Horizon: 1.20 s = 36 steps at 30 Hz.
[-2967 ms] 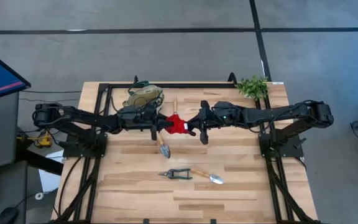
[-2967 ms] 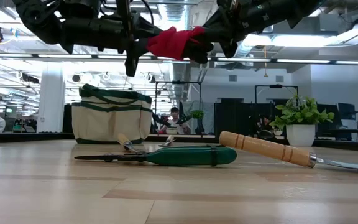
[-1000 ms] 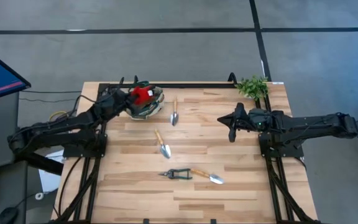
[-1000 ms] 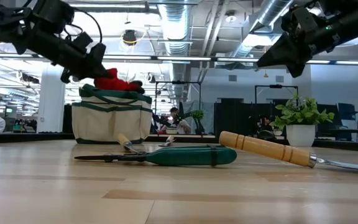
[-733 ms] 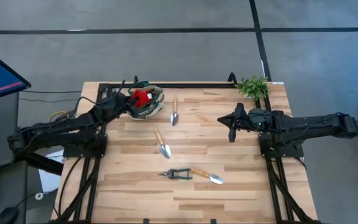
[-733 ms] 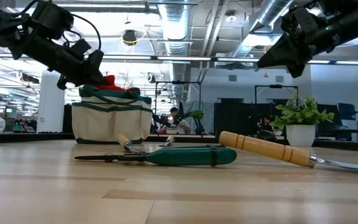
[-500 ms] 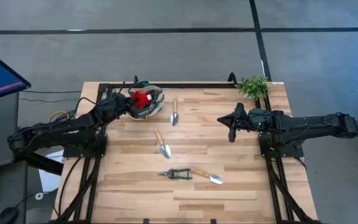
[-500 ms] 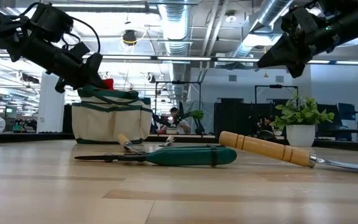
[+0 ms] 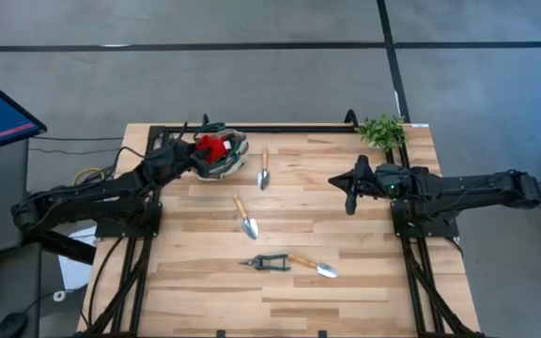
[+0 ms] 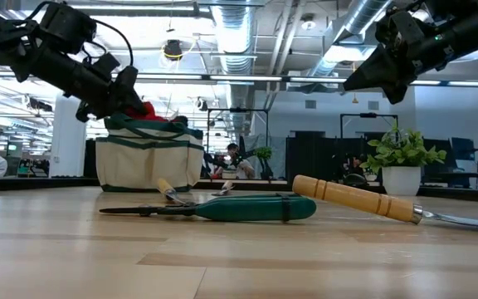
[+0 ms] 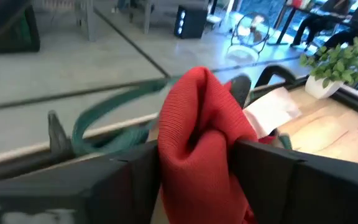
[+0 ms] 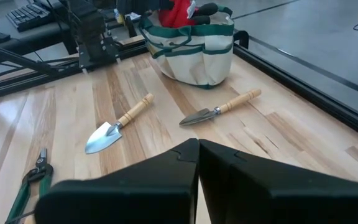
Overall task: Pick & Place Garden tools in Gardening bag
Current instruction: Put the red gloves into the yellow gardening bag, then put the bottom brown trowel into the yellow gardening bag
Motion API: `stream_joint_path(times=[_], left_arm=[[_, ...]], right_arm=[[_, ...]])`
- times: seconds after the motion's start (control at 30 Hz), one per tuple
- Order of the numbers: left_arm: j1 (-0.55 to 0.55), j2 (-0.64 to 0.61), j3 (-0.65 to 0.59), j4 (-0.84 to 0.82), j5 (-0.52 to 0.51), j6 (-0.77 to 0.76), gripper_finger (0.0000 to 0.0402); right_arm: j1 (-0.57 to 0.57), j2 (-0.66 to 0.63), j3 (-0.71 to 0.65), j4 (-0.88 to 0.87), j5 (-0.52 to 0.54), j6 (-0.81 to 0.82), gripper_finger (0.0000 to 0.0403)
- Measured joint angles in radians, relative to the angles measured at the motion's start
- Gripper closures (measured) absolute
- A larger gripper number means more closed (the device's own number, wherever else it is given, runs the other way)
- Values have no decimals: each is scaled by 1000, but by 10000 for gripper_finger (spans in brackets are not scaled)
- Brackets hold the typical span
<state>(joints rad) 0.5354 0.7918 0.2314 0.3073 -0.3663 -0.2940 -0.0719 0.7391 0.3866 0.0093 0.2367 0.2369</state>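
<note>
At the far left corner of the bench (image 9: 364,291), in the mouth of the gardening bag (image 9: 222,155): red glove (image 9: 213,147), bunched, part above the rim. Left end effector (image 9: 192,153) right at the bag's opening, fingers (image 11: 267,180) parted either side of the red fabric, looking slack rather than clamped; glove judged released or nearly so.

Outward from the bag, three trowels and the shears still on the wood. Nearest: small trowel (image 9: 263,170) just beside the bag, long axis running toward and away from the back edge, wooden handle toward the back, blade toward the front. Next: second trowel (image 9: 245,218) near the middle, angled, handle toward the bag, blade toward the front. Farthest: pruning shears (image 9: 265,263) and third trowel (image 9: 314,266) end to end near the front edge, both lying crosswise.

Left arm clearly nearer the small trowel; short reach sideways from the bag, likely the next pick. Nothing standing between, only the bag's green handles (image 11: 107,115) to clear on lifting out.

Right end effector (image 9: 350,188) pressed together, empty, hovering above the bench's right half, well apart from every tool. Potted plant (image 9: 382,130) at the back right corner, out of the way.
</note>
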Motion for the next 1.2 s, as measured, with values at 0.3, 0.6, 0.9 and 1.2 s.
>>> stream_joint_path(times=[0.3, 0.6, 0.9, 1.2], left_arm=[[0, 0, 1, 124, 0, 87, 192], [-30, 0, 1, 76, 58, 107, 173], [-30, 0, 2, -89, 77, 114, 129], [-30, -53, 15, -99, 77, 114, 153]], right_arm=[[0, 0, 0, -1, 0, 0, 402], [0, 0, 0, -1, 0, 0, 402], [0, 0, 0, -1, -3, 0, 402], [0, 0, 0, -1, -3, 0, 402]])
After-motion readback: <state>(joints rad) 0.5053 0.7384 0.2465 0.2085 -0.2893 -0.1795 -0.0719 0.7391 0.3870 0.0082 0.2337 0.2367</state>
